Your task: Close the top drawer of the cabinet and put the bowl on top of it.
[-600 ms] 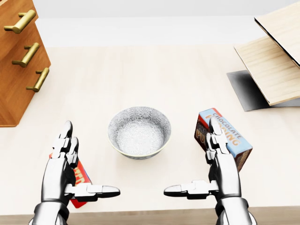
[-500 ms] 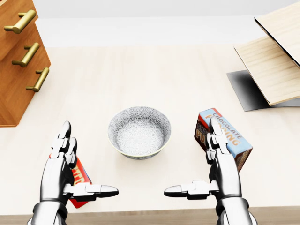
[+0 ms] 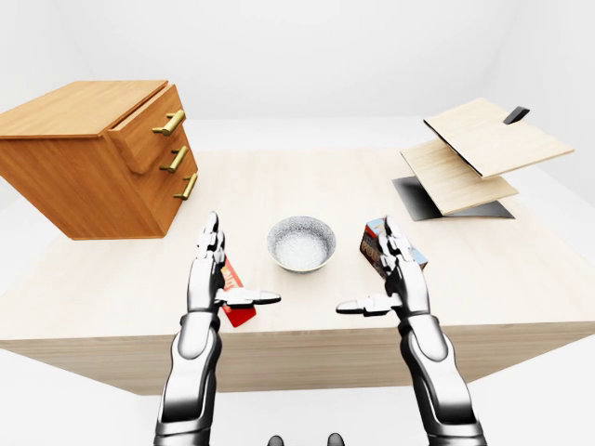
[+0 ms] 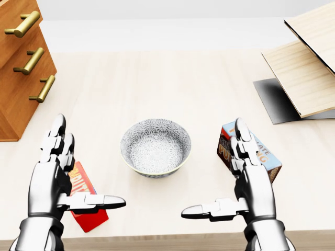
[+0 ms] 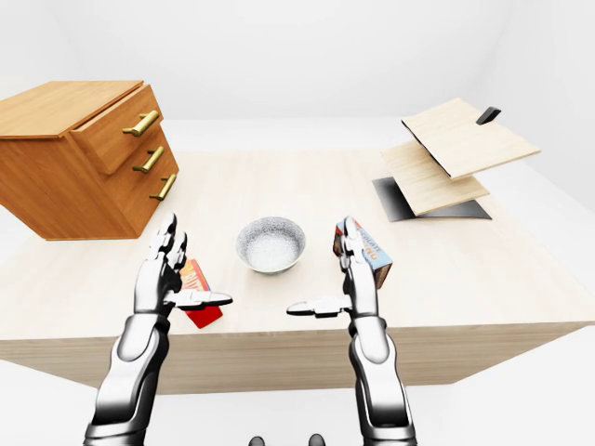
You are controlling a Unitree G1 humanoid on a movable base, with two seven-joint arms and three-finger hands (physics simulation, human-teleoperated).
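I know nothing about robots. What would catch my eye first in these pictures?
Two shiny metal hands, the left hand and the right hand, hover open at the bottom of the head view. They stand on either side of a patterned bowl on the pale table. At the upper left of the left-eye view stands a wooden cabinet whose top drawer sticks out.

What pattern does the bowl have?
The bowl has a grey-and-white floral pattern, clearest in the head view.
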